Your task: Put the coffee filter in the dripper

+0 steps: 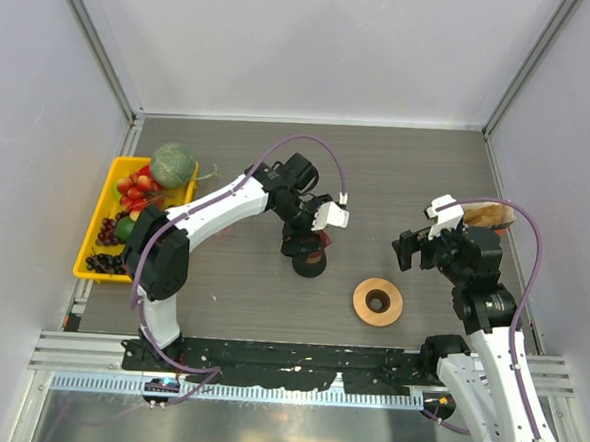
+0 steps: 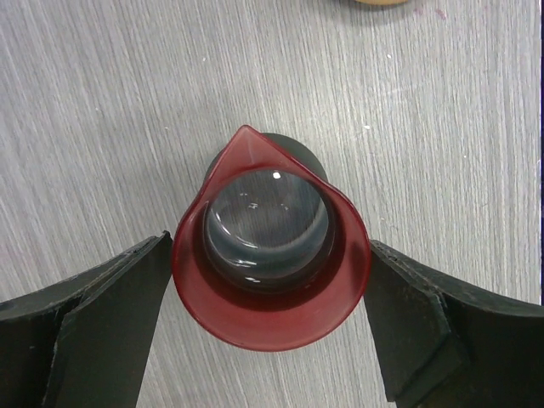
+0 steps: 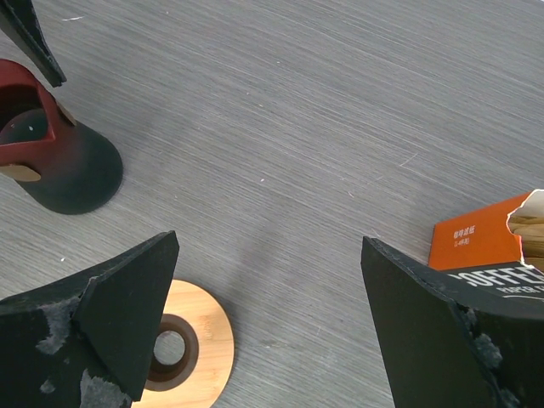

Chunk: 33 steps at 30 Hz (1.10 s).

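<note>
Judging by how things lay, the job had hardly started. The coffee filter [image 3: 529, 228] had not been taken out: only the tan paper edges showed in the torn mouth of the orange box [image 3: 472, 242], which sat at about 3 o'clock on the bench [image 1: 408, 178]. The dripper [image 1: 377, 301], the round orange-brown piece with the dark centre hole, lay bare at about 5 o'clock on the bench, with nothing in or on it.

My right fingers [image 3: 270, 246] were spread wide and held nothing. They hung over bare bench between the dripper and the box, with the box off at about 2 o'clock from them.

My left fingers [image 2: 270, 255] stood either side of the red-rimmed black cup [image 1: 309, 263], which sat on the bench at about 10 o'clock from the dripper. Both fingers were right up against its rim. I could not tell whether they pressed on it or merely flanked it.

As I judged it, everything was left to do: reach the box, draw out one filter, carry it over, and seat it in the dripper's hole.
</note>
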Available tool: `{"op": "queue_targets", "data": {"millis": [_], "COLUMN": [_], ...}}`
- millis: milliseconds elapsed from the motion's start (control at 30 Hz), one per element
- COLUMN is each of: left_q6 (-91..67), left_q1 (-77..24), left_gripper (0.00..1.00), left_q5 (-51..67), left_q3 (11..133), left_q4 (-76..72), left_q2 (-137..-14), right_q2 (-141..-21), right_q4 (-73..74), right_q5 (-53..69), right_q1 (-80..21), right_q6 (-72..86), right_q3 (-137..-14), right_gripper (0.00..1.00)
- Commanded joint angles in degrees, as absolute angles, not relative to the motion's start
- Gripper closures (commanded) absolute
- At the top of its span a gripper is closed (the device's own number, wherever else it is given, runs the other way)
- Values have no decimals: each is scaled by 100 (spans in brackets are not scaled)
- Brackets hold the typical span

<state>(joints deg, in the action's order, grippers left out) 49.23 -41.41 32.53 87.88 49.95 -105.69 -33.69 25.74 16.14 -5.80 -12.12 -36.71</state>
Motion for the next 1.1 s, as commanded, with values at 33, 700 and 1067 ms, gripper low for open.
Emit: {"op": "queue_targets", "data": {"millis": [33,700,1067], "left_q6": [4869,2505,2180], "left_q1": [-4157,-3533,-3489], "left_gripper": [1,1,1], "left_q5": [3305,3506,4052], "left_q3": [9281,6689,6363], "left_q4": [5272,4473,4421], "left_q2": [-10459,-6030,-5713], "right_q2": [-3410,-5062,-7346], "right_q4": [2522,4542,6424], "right_q5": [1705,2811,3762], "right_q1": [-563,-563,-501], "right_q6": [-1283,-3225,-5185], "right_q3": [-3823,-5044,-5669], "right_gripper": [5,5,5]}}
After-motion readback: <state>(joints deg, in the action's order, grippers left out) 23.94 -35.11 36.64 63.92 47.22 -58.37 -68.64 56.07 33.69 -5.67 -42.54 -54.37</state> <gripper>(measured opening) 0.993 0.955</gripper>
